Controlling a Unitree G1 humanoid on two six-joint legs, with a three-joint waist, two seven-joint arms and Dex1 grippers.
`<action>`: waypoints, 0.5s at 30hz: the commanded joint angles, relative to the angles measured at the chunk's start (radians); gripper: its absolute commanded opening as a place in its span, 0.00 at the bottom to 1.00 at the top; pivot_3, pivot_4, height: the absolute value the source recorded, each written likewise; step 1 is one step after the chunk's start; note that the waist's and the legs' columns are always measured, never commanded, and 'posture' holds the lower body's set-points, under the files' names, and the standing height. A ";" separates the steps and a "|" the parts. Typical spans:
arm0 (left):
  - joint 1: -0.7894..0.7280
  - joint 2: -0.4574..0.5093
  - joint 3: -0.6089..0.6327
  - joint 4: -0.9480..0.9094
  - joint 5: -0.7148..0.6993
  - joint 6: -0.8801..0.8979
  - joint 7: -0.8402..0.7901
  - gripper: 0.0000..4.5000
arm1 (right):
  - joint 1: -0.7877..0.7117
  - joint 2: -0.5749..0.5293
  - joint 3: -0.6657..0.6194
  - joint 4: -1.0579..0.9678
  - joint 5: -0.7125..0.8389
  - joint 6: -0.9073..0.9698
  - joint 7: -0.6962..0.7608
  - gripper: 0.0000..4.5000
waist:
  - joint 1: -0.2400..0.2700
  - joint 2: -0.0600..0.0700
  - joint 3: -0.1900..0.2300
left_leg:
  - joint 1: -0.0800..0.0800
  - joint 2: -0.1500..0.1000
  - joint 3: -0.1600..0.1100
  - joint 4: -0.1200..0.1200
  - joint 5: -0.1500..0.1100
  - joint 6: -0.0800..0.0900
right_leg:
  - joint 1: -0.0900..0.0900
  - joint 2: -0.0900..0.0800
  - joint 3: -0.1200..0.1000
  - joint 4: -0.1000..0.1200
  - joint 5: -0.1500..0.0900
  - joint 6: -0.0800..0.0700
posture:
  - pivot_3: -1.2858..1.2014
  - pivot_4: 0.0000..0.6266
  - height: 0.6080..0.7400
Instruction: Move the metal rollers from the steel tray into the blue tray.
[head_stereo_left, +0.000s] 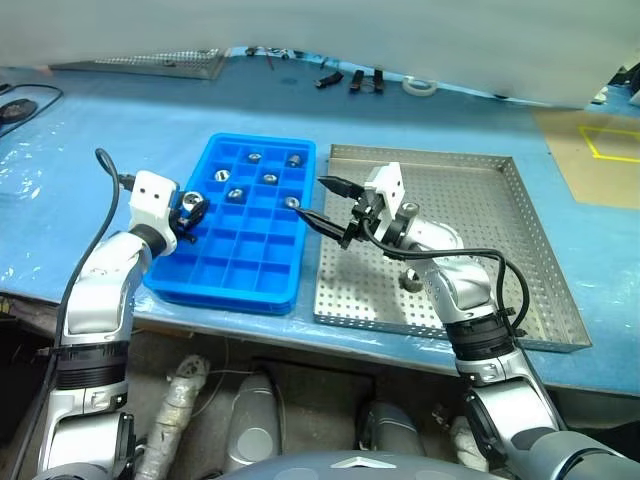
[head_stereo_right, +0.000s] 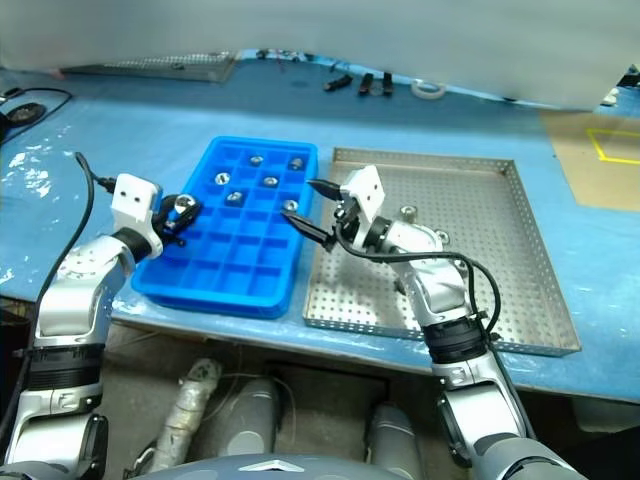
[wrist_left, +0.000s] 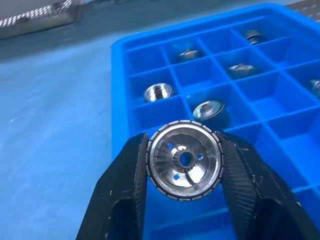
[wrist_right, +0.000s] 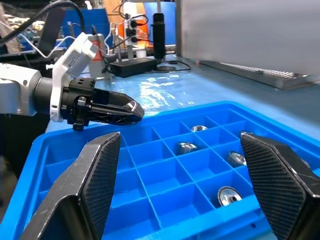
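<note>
Steel roller (wrist_left: 185, 160) clamped in my left gripper (head_stereo_left: 192, 208), bore facing the wrist, at the blue tray's (head_stereo_left: 262, 290) left rim; vacant cells lie just right of it. Six rollers already sit in far cells. Right gripper (head_stereo_left: 322, 203) spread wide, holding nothing, over the tray's right edge. Steel tray (head_stereo_left: 520, 250): at least two rollers left near right forearm.

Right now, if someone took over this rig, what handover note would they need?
Left end effector: shut on a roller, at the blue tray's left edge.
Right end effector: open, empty, near the blue tray's right rim, beside the steel tray.
Done: six placed rollers sit in blue tray compartments.
Left: drop the held one; at least two remaining rollers lie in the steel tray, near the right arm.
</note>
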 joint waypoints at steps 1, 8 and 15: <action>-0.005 -0.006 -0.002 -0.004 0.003 -0.037 0.034 0.37 | -0.015 0.005 -0.007 -0.022 0.006 -0.020 0.008 0.89 | 0.007 0.000 0.000 | -0.001 0.000 0.000 0.000 0.000 0.000 | -0.001 0.000 0.000 0.000 0.000 0.000 | 0.67 0.24 1.00; -0.035 -0.009 -0.044 0.059 0.014 -0.054 0.046 0.37 | -0.003 -0.003 -0.012 -0.037 -0.006 -0.016 -0.004 0.89 | 0.007 0.000 0.000 | -0.011 0.000 -0.006 0.006 0.000 -0.001 | -0.007 0.000 -0.001 0.003 0.000 0.000 | 0.66 0.24 1.00; -0.059 0.004 -0.065 0.110 0.001 -0.053 0.020 0.53 | 0.015 -0.015 -0.021 -0.076 0.000 0.007 -0.024 0.89 | 0.005 0.000 0.000 | -0.011 0.000 -0.007 0.007 0.001 -0.001 | -0.006 0.000 -0.002 0.004 0.001 0.000 | 0.65 0.24 1.00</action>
